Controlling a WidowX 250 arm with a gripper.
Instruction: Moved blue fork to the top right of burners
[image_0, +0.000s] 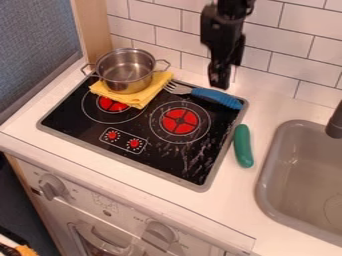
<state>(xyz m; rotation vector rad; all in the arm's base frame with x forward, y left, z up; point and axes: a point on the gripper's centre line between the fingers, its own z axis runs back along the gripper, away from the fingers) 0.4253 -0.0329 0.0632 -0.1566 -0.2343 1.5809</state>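
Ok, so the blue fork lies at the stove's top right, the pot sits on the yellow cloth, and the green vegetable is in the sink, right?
Not the last part: the camera view shows the green vegetable on the counter, between stove and sink. Fork and pot are as you say.

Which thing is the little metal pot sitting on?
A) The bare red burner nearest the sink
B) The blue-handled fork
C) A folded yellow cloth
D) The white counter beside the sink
C: the metal pot rests on the folded yellow cloth, whose edges stick out from under it.
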